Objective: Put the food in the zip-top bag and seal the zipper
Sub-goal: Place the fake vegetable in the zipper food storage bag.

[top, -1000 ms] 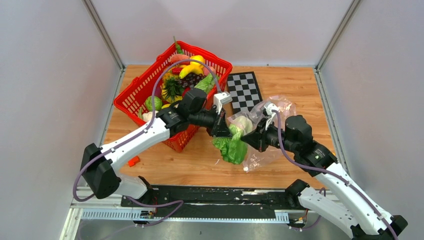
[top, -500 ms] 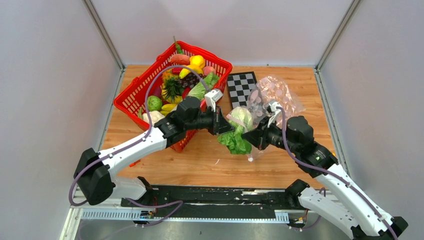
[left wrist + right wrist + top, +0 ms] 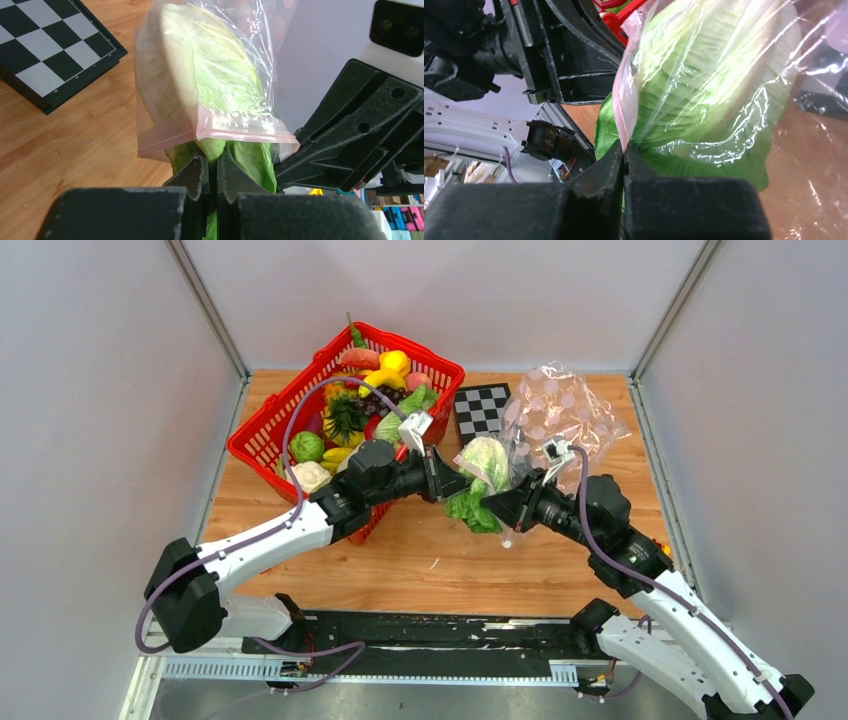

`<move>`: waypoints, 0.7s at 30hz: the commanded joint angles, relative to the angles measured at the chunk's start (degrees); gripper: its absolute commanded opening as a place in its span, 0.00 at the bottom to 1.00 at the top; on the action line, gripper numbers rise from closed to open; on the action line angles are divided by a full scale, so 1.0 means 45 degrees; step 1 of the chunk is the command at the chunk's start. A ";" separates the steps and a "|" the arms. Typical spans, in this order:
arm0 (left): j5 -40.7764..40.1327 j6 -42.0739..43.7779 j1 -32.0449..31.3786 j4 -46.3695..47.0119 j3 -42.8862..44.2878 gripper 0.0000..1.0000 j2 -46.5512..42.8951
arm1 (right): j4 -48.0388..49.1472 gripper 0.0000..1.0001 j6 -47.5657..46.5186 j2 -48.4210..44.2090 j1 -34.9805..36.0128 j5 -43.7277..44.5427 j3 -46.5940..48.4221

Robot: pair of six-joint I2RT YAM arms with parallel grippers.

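My L gripper pinched shut on lettuce leaf ends. R gripper clamped on zipper edge. Lettuce mostly inside zip-top bag, mouth facing down. 2 risks: leaves across zipper block seal; if I let go, lettuce prob slides out.

The wooden table bears a red mesh basket and, beside it, a checkerboard.

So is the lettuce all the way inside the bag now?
No: in the left wrist view the lettuce's green leaves stick out past the pink zipper of the zip-top bag, pinched by the left gripper.
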 commanded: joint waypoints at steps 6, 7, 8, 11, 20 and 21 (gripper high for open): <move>0.0801 -0.0292 -0.0308 0.0082 0.2448 0.00 0.0250 | -0.0071 0.00 -0.0146 -0.0953 0.0071 0.2152 -0.0263; 0.0046 0.0194 -0.0308 -0.0972 0.2770 0.00 0.0124 | -0.0607 0.00 -0.0999 -0.0783 0.0070 0.1702 0.0065; -0.0778 0.0187 -0.0308 -0.1243 0.2715 0.00 -0.0175 | -0.1124 0.00 -0.1675 -0.0589 0.0075 0.1218 0.0445; -0.3092 -0.0590 -0.0274 0.0646 0.1159 0.00 -0.1291 | -0.1286 0.00 -0.2720 -0.0218 0.0065 -0.0909 0.0821; -0.3407 -0.0365 -0.0699 0.0999 0.1347 0.00 -0.0379 | 0.1773 0.00 0.0274 -0.0544 0.0085 -0.2162 -0.0188; -0.3441 -0.0007 -0.0874 0.0632 0.1551 0.00 -0.0304 | 0.1979 0.00 0.0684 -0.0664 0.0093 -0.1862 -0.0165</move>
